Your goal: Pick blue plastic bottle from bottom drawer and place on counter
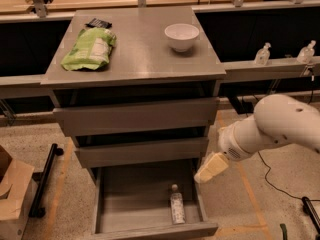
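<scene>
The blue plastic bottle (176,206) lies on its side in the open bottom drawer (120,204), near the right wall, cap pointing toward the cabinet. My gripper (210,167) hangs from the white arm at the right of the cabinet, just above the drawer's right rear corner and above the bottle, not touching it. The grey counter (140,49) tops the cabinet.
On the counter lie a green bag (90,48), a small dark packet (98,23) and a white bowl (181,36). Two small pump bottles (262,54) stand on a ledge at right. A cardboard box (12,196) sits on the floor at left.
</scene>
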Controlling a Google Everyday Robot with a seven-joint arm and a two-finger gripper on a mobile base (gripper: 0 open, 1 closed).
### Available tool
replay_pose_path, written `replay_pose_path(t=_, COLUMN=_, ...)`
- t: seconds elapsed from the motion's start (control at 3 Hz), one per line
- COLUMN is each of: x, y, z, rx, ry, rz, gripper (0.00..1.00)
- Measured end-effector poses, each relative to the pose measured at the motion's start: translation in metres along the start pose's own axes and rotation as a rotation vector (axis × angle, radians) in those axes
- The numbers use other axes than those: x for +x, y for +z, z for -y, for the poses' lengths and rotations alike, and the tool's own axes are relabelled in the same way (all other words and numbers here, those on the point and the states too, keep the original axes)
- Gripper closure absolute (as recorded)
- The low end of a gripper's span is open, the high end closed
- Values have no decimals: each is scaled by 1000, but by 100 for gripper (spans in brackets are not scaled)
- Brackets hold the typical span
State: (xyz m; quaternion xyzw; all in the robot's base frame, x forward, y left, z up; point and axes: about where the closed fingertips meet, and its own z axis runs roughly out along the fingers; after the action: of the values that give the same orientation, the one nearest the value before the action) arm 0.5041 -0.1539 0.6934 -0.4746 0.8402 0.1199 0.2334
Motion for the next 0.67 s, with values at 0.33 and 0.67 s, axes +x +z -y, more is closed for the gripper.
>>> replay_pose_path(t=0.33, x=12, y=57, z=16, rx=19, ry=49, rz=34, gripper=0)
replay_pose_path(t=0.67, x=14, y=61, z=12, rx=8, ry=51, rz=19, gripper=0)
